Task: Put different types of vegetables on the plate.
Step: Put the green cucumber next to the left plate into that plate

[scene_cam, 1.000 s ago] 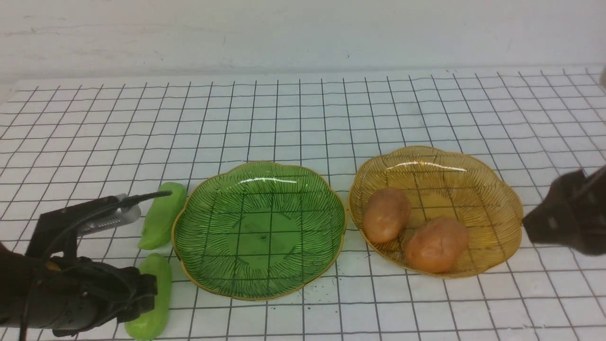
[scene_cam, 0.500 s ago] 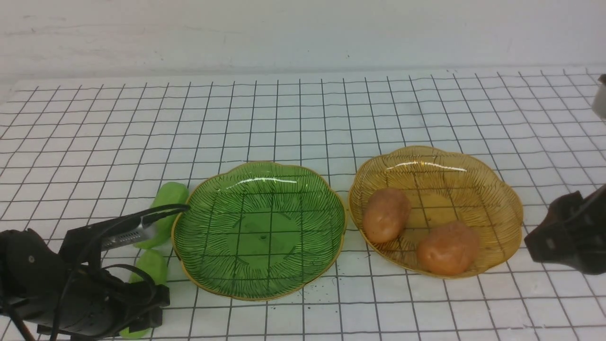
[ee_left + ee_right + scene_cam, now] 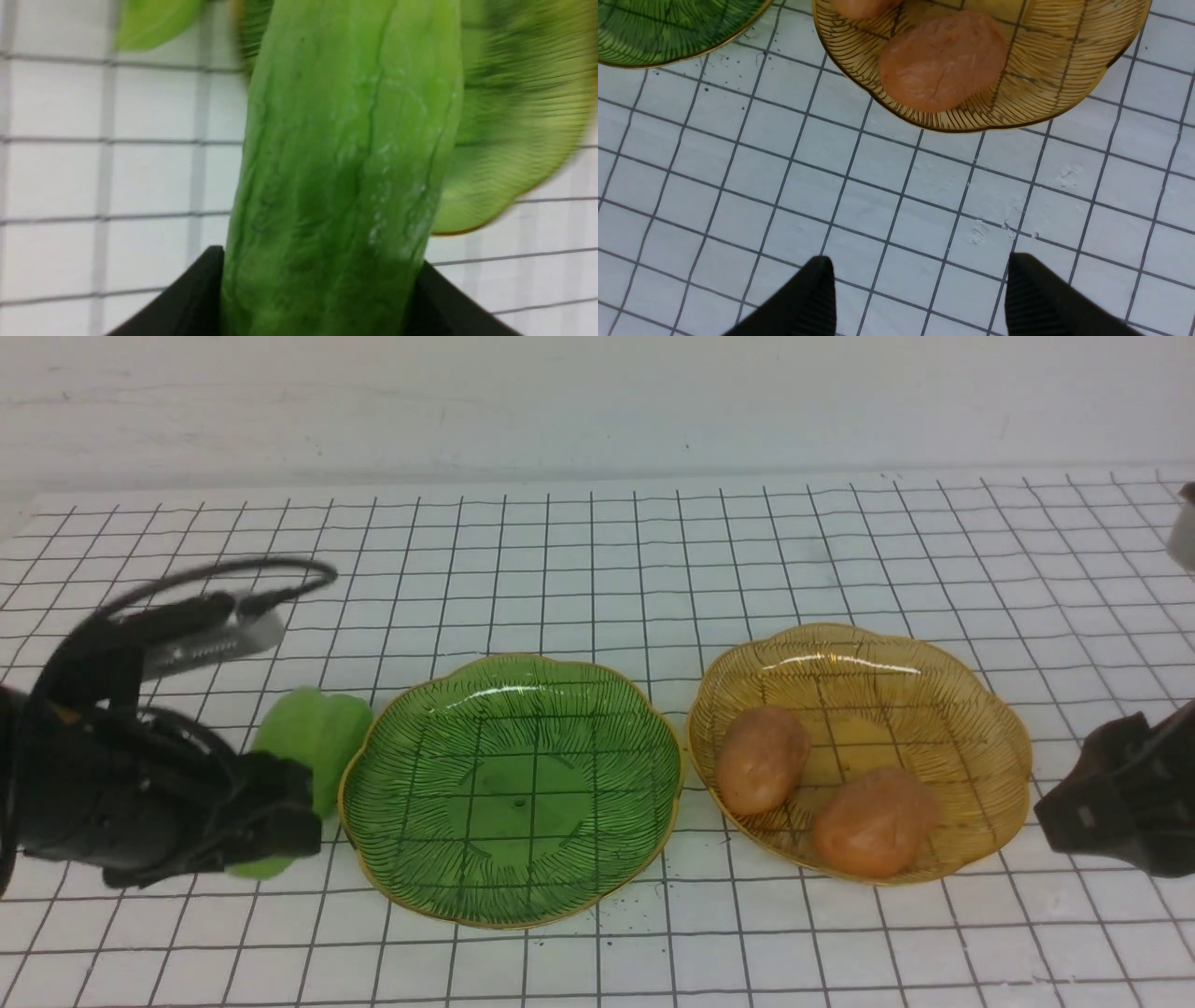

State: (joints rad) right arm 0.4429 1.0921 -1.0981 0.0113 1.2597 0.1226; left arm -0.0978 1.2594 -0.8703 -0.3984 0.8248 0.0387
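Observation:
My left gripper is shut on a light-green cucumber and holds it off the table, just left of the empty green plate. In the front view the held cucumber is a blurred green shape that overlaps the second cucumber; I cannot separate the two there. The second cucumber lies on the table beyond it. Two orange-brown potatoes lie in the yellow plate. My right gripper is open and empty, high above the table, to the right of the yellow plate.
The table is a white cloth with a black grid, and a white wall stands behind it. The small whitish thing at the far right edge is part of my right gripper. Black specks lie near the green plate's front rim.
My left gripper came down over the near cucumber, closed on it and has lifted it up and back. The near potato shifted slightly in the yellow plate. My right gripper sank a little, then stayed still.

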